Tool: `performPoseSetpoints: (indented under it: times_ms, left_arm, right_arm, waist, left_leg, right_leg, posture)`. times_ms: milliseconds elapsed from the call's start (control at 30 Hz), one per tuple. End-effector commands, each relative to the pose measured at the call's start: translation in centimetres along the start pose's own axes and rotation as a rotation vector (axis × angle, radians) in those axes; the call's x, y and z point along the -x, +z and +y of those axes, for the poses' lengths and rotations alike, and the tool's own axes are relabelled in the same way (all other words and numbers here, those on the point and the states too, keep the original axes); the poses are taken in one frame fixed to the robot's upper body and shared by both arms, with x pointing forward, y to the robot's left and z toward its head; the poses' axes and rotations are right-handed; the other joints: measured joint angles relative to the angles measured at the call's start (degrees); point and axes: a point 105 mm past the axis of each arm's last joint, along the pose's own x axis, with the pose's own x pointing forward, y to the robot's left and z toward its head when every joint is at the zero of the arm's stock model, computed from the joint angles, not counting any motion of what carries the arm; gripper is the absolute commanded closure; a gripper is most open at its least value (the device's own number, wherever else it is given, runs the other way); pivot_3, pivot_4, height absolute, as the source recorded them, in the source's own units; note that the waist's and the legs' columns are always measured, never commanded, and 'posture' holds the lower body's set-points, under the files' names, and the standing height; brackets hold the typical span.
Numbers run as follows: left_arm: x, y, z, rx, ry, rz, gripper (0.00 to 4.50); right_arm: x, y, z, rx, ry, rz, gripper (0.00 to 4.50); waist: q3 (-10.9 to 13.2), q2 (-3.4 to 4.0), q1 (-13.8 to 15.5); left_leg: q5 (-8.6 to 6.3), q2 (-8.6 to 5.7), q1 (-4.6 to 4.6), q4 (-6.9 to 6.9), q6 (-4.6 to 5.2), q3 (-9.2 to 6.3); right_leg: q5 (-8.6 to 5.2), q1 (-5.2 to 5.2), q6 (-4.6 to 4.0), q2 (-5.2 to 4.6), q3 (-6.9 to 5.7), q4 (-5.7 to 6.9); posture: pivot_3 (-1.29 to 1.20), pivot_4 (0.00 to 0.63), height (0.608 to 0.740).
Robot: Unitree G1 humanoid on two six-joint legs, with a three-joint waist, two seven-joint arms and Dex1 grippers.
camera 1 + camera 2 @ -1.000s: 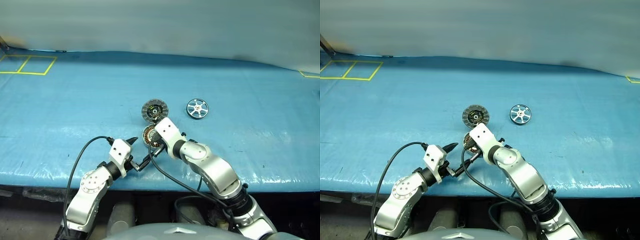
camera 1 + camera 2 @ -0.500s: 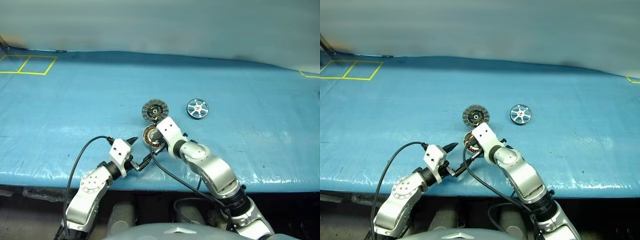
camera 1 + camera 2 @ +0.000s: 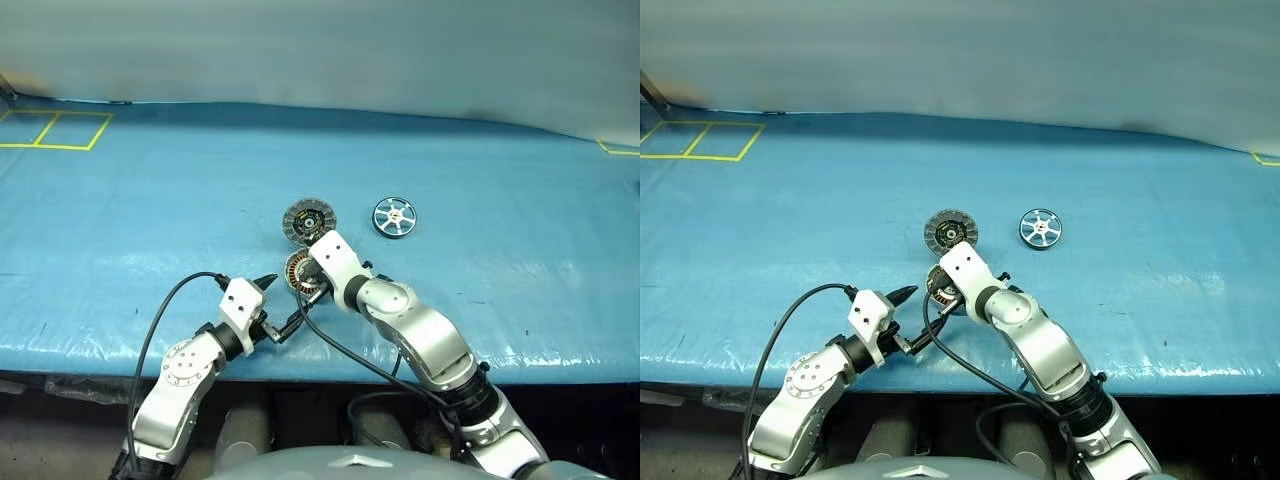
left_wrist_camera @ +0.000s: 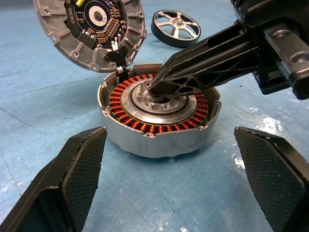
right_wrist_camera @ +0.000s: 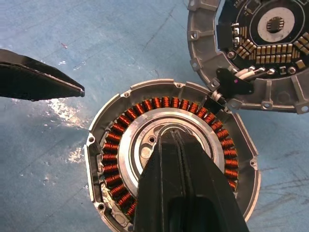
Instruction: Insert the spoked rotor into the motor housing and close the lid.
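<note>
Robot arms reach over a blue table [image 3: 120, 220]. Taking the scene from left to right: at about seven o'clock of the motor parts hangs the left gripper [image 3: 277, 305], its two black fingers spread wide and holding nothing, apart from the housing. Next comes the motor housing [image 4: 159, 116], a shallow grey cup with a ring of copper windings around a silver centre, sitting flat on the table. The right gripper [image 4: 153, 86] has its fingers pressed together, empty, with the tips down at the silver centre. At twelve o'clock of the housing the lid [image 3: 308, 220] lies swung open, inner face up, joined at the housing's edge by a small hinge. At about two o'clock, well apart, the spoked rotor [image 3: 394, 217] lies flat and untouched.

The rotor looks like rigid polished metal, probably dense for its size and slippery; its outer rim seems the safest hold. The lid's hinge looks delicate, so push its rim gently
</note>
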Motion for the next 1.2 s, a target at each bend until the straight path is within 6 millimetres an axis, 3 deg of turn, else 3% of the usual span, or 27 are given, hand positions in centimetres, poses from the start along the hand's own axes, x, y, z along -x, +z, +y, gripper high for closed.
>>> performPoseSetpoints:
  times_ms: [33, 733, 1200]
  left_arm:
    - [-0.1, 0.9, -0.2, -0.022, -0.001, -0.038, 0.00]
    - [-0.3, 0.6, -0.5, -0.009, 0.001, -0.037, 0.00]
    - [-0.4, 0.7, -0.4, -0.013, -0.002, -0.040, 0.00]
  right_arm:
    - [0.2, 0.8, 0.2, 0.049, 0.021, -0.017, 4.49]
    - [0.8, 1.6, -0.4, 0.170, 0.058, 0.036, 4.49]
    - [0.4, 1.8, -0.7, 0.096, 0.021, -0.001, 4.49]
  waist:
    - [0.00, 0.00, 0.00]
    - [0.00, 0.00, 0.05]
    - [0.00, 0.00, 0.00]
  left_leg:
    - [0.00, 0.00, 0.00, 0.00, 0.00, 0.00]
    - [0.00, 0.00, -0.01, 0.00, 0.00, 0.00]
    - [0.00, 0.00, -0.02, 0.00, 0.00, 0.00]
  right_leg:
    - [0.00, 0.00, 0.00, 0.00, 0.00, 0.00]
    - [0.00, -0.01, -0.01, -0.01, 0.00, 0.00]
    - [0.00, -0.02, 0.00, -0.01, 0.00, 0.00]
  posture:
    - [0.00, 0.150, 0.740]
    - [0.00, 0.150, 0.740]
    - [0.00, 0.150, 0.740]
